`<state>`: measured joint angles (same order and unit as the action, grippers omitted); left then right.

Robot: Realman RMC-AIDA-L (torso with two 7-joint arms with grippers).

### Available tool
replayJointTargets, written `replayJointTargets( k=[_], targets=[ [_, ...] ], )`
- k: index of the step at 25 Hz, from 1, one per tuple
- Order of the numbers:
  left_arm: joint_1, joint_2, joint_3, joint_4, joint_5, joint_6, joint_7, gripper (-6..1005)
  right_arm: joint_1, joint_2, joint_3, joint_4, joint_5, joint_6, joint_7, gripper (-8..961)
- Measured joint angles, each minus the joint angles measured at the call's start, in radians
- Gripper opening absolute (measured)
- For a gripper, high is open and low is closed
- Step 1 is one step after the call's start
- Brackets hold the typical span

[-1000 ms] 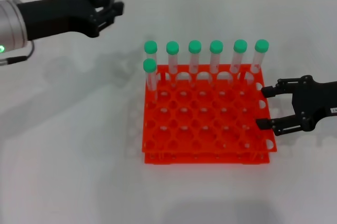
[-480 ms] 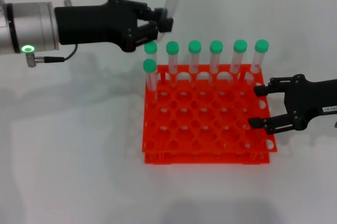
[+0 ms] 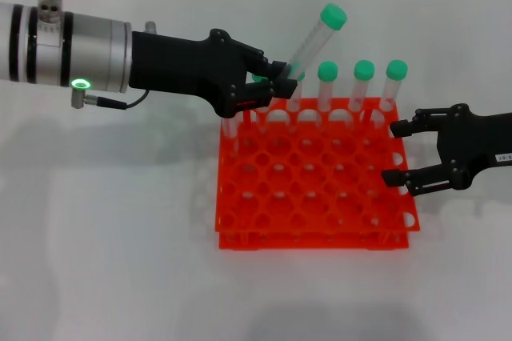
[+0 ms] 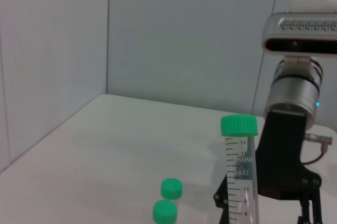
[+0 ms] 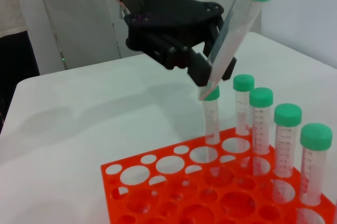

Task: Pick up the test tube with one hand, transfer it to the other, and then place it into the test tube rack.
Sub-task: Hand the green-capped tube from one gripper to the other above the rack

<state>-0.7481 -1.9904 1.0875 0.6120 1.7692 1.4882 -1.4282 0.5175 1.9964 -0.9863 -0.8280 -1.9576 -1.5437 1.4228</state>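
My left gripper (image 3: 276,86), black on a silver-white arm with a green ring, is shut on the lower end of a clear test tube (image 3: 310,46) with a green cap. It holds the tube tilted up and to the right above the back left part of the orange-red rack (image 3: 240,237). In the right wrist view the same gripper (image 5: 210,69) grips the tube (image 5: 231,37) over the rack (image 5: 158,182). The tube also shows in the left wrist view (image 4: 240,176). My right gripper (image 3: 394,153), black with a white label, is open at the rack's right edge, apart from the tube.
Several other green-capped tubes (image 3: 364,85) stand upright in the rack's back row, and they show in the right wrist view (image 5: 260,119) too. Some at the left are partly hidden behind my left gripper. The rack stands on a white table (image 3: 120,237).
My left gripper has moved right with the tube, from the far left to above the rack's back left corner. The tube now leans more to the right. The right gripper has barely moved.
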Motion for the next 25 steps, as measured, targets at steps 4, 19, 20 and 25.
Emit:
replayJointTargets(
  k=[4,19,20,25],
  targets=[
    [-0.002,-0.01,0.001,-0.004,0.01,-0.002,0.017,215,0.001,-0.009,0.0,0.0,0.0,0.0,0.001,812],
    [0.002,-0.038,0.002,-0.008,0.057,-0.047,0.003,221,0.004,-0.02,0.171,-0.075,0.046,-0.112,0.121,806],
    [0.0,-0.039,0.002,-0.008,0.06,-0.048,0.001,222,0.004,-0.019,0.177,-0.074,0.054,-0.111,0.127,805],
    [-0.009,-0.042,0.004,-0.008,0.089,-0.05,-0.007,224,-0.012,0.004,0.205,-0.056,0.1,-0.085,0.116,803]
  ],
)
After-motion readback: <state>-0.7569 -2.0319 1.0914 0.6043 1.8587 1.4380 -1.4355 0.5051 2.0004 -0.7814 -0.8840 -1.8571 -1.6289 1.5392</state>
